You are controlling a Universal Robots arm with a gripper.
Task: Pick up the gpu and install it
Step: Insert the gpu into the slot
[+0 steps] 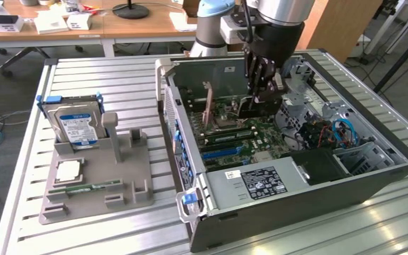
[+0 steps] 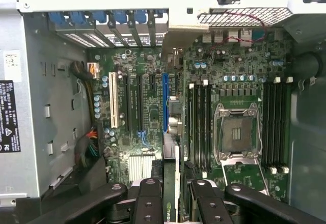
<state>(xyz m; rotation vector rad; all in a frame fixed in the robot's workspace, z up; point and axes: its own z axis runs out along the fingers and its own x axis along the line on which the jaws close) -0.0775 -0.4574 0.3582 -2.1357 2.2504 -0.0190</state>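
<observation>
My gripper (image 1: 261, 97) reaches down into the open computer case (image 1: 374, 175) and is shut on the gpu (image 1: 252, 108), a dark flat card held on edge just above the motherboard (image 1: 250, 139). In the wrist view the gpu (image 2: 168, 203) stands edge-on between the black fingers (image 2: 148, 203), green board and a logo showing. It lines up roughly with the blue expansion slot (image 2: 165, 102). I cannot tell whether the card touches the board.
An empty processor socket (image 2: 235, 132) and memory slots (image 2: 198, 127) lie beside the card. Left of the case in the exterior view, a grey holder (image 1: 126, 175) carries a hard drive (image 1: 76, 123), a processor chip (image 1: 68, 171) and a green memory stick (image 1: 83, 187). A grey power supply (image 1: 261, 180) fills the case's front.
</observation>
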